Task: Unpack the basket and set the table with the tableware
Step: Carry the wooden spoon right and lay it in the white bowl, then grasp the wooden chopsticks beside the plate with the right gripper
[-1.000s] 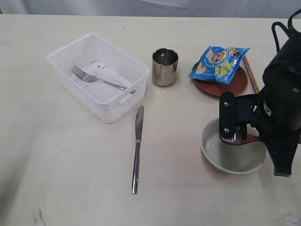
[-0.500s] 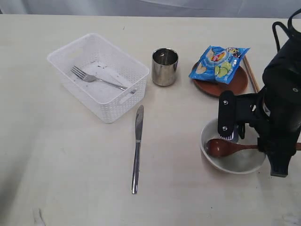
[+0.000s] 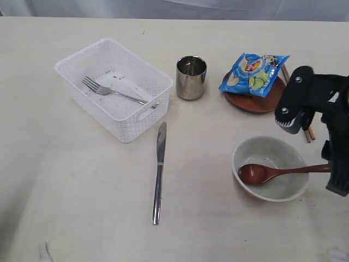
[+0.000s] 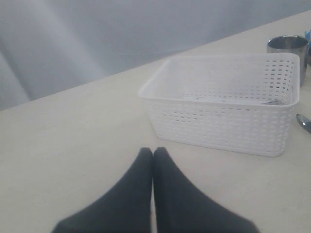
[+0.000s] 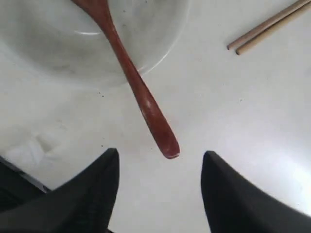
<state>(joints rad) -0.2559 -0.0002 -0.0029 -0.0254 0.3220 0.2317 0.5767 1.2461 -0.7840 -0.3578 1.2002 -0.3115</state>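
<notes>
The right gripper (image 5: 159, 159) has released and drawn back to the frame's right edge, jaws apart and empty. The spoon (image 3: 267, 173) now rests in the bowl (image 3: 270, 141), lower right. Your remaining item is the fork (image 3: 112, 91), in the basket (image 3: 131, 130), upper left.

The spoon (image 5: 141, 92) below me is smooth, glossy reddish wood; the chopsticks (image 5: 267, 26) are paler, matt wood. The bowl (image 3: 278, 153) looks glazed and the table (image 3: 71, 191) matt. The cup (image 3: 191, 79), knife (image 3: 158, 174) and fork (image 3: 112, 91) are shiny steel. The basket (image 4: 218, 121) is perforated white plastic, and the snack bag (image 3: 253, 71) is glossy film. My right gripper (image 5: 161, 152) has matt black fingers (image 5: 97, 194).
</notes>
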